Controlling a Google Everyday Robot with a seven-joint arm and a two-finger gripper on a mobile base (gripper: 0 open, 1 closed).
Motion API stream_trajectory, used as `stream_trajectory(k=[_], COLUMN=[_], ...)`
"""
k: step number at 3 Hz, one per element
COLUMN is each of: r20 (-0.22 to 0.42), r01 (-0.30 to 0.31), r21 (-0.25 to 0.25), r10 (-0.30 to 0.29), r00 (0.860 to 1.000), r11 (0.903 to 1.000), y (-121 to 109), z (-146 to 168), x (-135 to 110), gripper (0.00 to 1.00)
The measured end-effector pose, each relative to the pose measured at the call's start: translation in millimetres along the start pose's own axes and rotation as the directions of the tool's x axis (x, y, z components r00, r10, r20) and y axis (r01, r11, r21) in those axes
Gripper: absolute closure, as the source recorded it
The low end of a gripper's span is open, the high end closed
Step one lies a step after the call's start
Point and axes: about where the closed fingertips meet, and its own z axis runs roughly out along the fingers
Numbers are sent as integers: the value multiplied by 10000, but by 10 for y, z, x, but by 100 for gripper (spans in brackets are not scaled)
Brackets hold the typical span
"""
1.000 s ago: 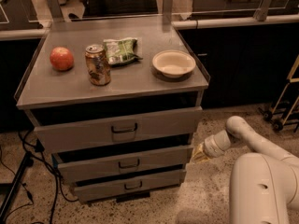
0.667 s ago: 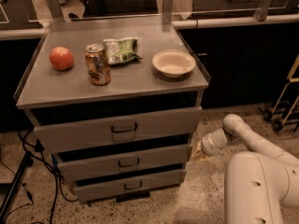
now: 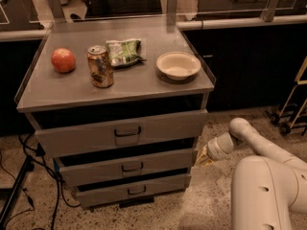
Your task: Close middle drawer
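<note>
Camera view: middle drawer (image 3: 158, 161) juts out, not yet shut; gripper (image 3: 203, 158), grip state unclear, sits beside its right end, below the bench's (image 3: 57, 92) front-right corner.

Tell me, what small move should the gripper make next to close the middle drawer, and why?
Probably press the gripper against the right end of the middle drawer and push inward, into the cabinet. The gripper sits at that end, and the drawer stands slightly out, with a dark gap above it.
</note>
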Motion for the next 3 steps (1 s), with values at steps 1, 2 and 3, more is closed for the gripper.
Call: stream_trajectory(k=[1, 2, 3], r20=[-119, -155, -281], r01=[-296, -718, -808], r21=[303, 578, 640], r10=[299, 728, 828], r00=[9995, 9972, 9962], r11=[9991, 9957, 9947], y=[-206, -428, -505], z=[-365, -985, -1256], x=[269, 760, 980], gripper=[100, 100, 100])
